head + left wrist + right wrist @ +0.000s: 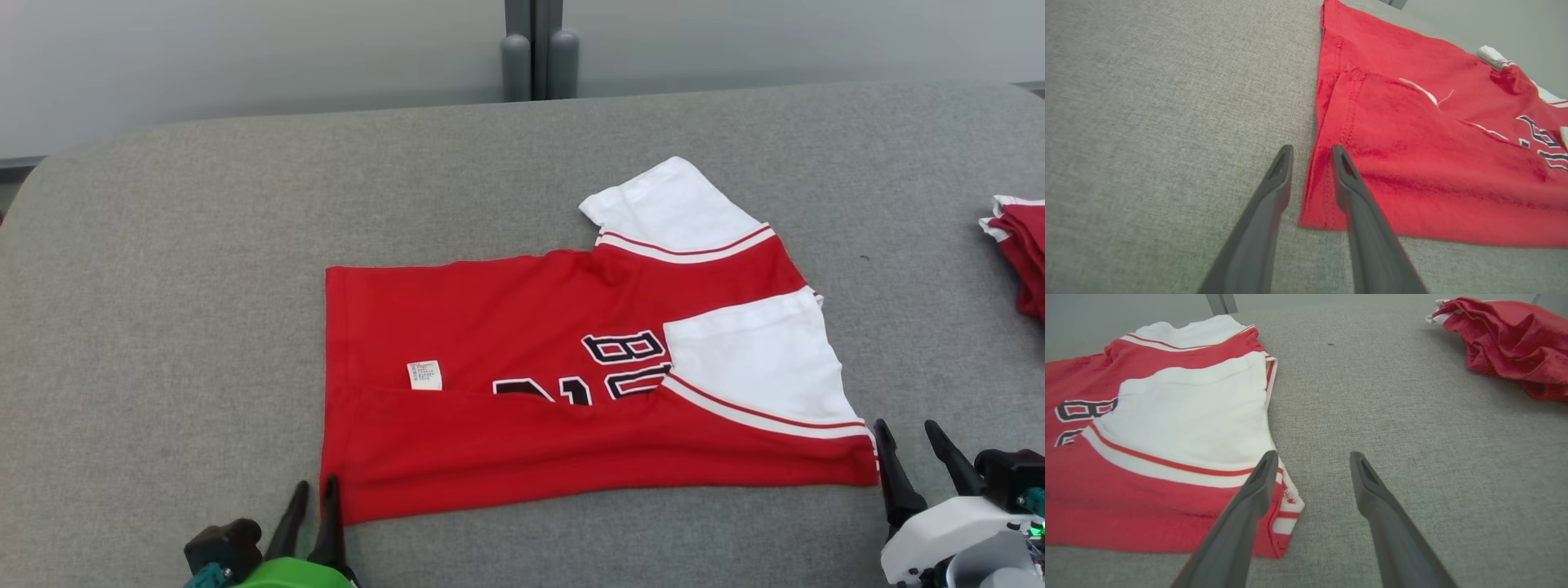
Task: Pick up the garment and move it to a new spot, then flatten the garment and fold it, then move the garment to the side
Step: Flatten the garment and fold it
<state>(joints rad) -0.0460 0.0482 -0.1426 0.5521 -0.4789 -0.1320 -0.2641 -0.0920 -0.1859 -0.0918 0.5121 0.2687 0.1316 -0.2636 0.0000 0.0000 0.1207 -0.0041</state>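
Note:
The garment [522, 318] lies flat on the grey table [163, 286], its near long edge folded up over the dark lettering, one white sleeve folded onto the red body, and a small white tag showing. My left gripper [317, 484] hovers at its near left corner, slightly open, one finger over the hem and one over the table. In the left wrist view, the garment [1412, 163] edge runs between the left gripper [1311, 152] tips. My right gripper [905, 426] stands open just off the near right corner. The right gripper [1313, 457] has one finger over the garment [1167, 404] trim, gripping nothing.
A second red-and-white cloth bundle [1020, 245] lies at the table's right edge, also seen as a bundle [1506, 343] in the right wrist view. Two grey posts [539, 57] stand behind the table's far edge. Bare grey table surface surrounds the garment.

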